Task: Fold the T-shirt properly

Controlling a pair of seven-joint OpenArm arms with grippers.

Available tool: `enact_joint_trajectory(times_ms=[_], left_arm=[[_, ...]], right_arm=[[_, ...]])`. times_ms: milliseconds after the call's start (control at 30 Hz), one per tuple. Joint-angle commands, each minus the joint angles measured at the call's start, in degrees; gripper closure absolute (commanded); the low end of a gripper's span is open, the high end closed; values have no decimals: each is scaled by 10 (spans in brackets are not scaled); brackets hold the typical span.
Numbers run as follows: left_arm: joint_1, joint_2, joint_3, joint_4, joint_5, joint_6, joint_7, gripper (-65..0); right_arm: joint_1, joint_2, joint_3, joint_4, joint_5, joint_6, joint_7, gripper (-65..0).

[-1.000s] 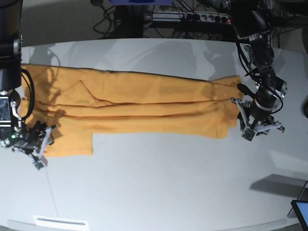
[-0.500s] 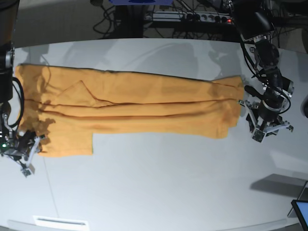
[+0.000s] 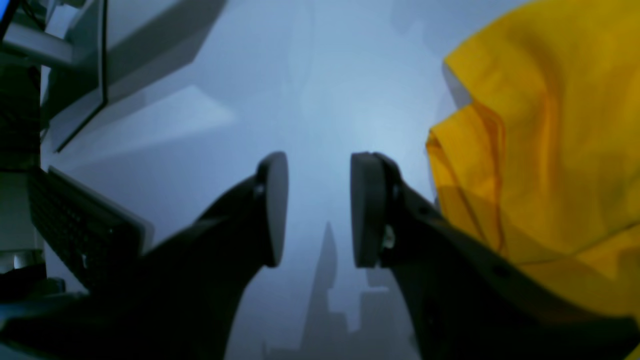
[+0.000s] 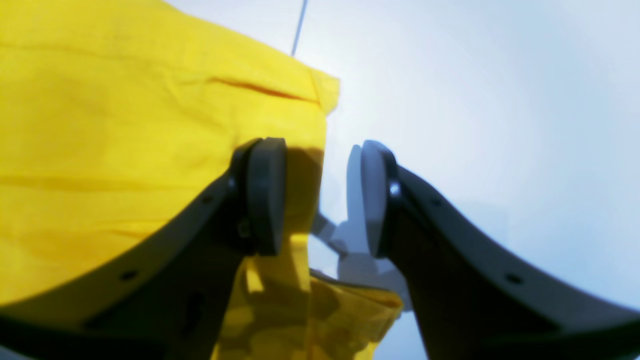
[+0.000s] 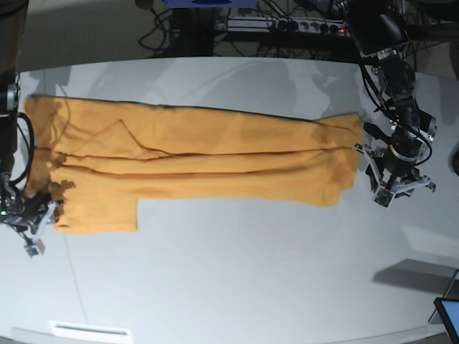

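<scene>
Orange-yellow cotton, the T-shirt [image 5: 201,161] lies spread lengthwise across the pale grey table [image 5: 251,279], folded into a long band that runs from the base view's left edge almost to its right side. Several long creases run along the band. A short sleeve shows as a triangular flap in the upper left part. The lower left end hangs down as a square tab, forming a step in the lower edge. The right end is bunched into soft overlapping folds.

The left gripper [image 5: 395,188] sits just beside the shirt's right end, over bare table. In the left wrist view its two dark pads [image 3: 274,207] stand apart with only table surface between them; the rumpled fabric [image 3: 540,140] lies to one side, outside the jaws. This gripper is open and holds nothing.

The right gripper [image 5: 29,226] sits at the shirt's lower left corner. In the right wrist view its jaws are parted; one pad [image 4: 265,195] stands over the fabric edge [image 4: 150,135], the other over bare table. No fabric is clamped between them.

Cables and a power strip [image 5: 287,25] lie behind the table.
</scene>
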State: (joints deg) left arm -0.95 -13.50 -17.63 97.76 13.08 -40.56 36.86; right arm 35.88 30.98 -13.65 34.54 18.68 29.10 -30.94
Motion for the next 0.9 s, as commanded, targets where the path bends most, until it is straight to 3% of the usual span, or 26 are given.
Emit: enact_joint_trajectory(times_ms=[0, 600, 667, 733, 867], left_arm=[[-9, -8, -3, 11, -2, 6, -8, -217], [-9, -10, -3, 9, -2, 6, -8, -217], [-9, -11, -3, 9, -2, 6, -8, -217], [-9, -11, -3, 9, -2, 6, -8, -217], [-9, -11, -3, 9, -2, 6, -8, -217]], right_arm=[[23, 10, 2, 8, 4, 1, 8, -245], [28, -15, 2, 6, 4, 2, 7, -228], [28, -15, 2, 6, 4, 2, 7, -160], [28, -15, 2, 6, 4, 2, 7, -23], [28, -15, 2, 6, 4, 2, 7, -7]])
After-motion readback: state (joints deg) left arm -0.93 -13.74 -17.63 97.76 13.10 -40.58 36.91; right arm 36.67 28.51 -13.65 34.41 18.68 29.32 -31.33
